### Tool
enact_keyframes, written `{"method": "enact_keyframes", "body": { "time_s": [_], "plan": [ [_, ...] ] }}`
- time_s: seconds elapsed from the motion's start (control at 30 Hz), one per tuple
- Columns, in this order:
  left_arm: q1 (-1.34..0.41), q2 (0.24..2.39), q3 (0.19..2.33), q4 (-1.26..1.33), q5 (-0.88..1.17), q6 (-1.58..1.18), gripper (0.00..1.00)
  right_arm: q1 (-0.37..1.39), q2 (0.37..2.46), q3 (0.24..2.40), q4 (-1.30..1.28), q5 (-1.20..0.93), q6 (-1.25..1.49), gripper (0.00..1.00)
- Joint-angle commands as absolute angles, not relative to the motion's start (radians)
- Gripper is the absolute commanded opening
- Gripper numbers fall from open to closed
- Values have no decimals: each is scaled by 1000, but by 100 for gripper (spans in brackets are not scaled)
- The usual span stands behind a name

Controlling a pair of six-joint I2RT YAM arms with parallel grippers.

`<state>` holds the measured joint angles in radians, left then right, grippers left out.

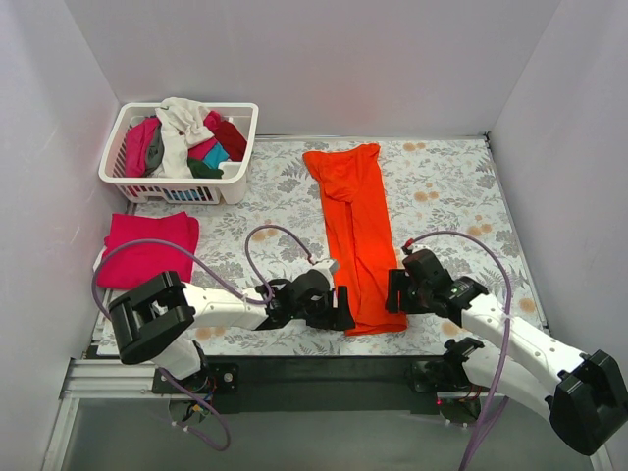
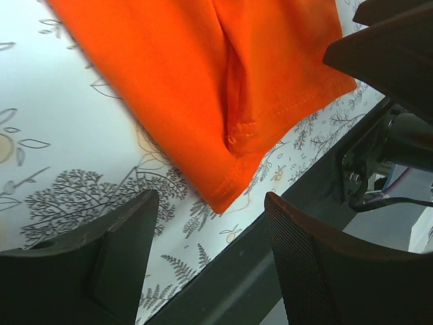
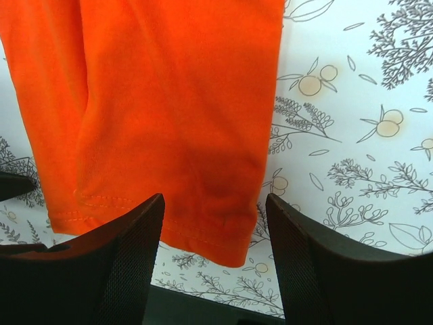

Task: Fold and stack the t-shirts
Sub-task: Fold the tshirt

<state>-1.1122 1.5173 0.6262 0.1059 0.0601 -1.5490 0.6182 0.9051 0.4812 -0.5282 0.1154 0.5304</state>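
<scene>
A bright orange t-shirt (image 1: 357,231) lies folded into a long strip down the middle of the patterned table, its hem near the front edge. My left gripper (image 1: 340,316) is open just left of the hem's near-left corner (image 2: 223,196). My right gripper (image 1: 394,294) is open just right of the hem's near-right corner (image 3: 233,244). Neither holds anything. A magenta-pink t-shirt (image 1: 147,248) lies folded at the left. Several more t-shirts, white, dark red, pink and teal, fill the basket.
A white slatted basket (image 1: 232,177) stands at the back left. White walls close in the table on three sides. The dark front rail (image 2: 237,271) runs just below the orange hem.
</scene>
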Motion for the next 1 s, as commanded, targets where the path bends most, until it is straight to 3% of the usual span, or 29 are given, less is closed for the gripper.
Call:
{"method": "enact_keyframes", "body": {
  "time_s": [0.0,0.6,0.7,0.97],
  "plan": [
    [-1146,1549,666,66,32,-1559,59,649,885,473,-557,155,604,56],
    [-1192,1608,686,-21,-80,-1555,29,749,842,405,-584,204,716,50],
    [-1193,1624,689,-20,-83,-1555,25,761,851,410,-584,207,716,43],
    [-1193,1654,672,-8,-80,-1552,2,804,888,428,-580,206,722,19]
  ]
}}
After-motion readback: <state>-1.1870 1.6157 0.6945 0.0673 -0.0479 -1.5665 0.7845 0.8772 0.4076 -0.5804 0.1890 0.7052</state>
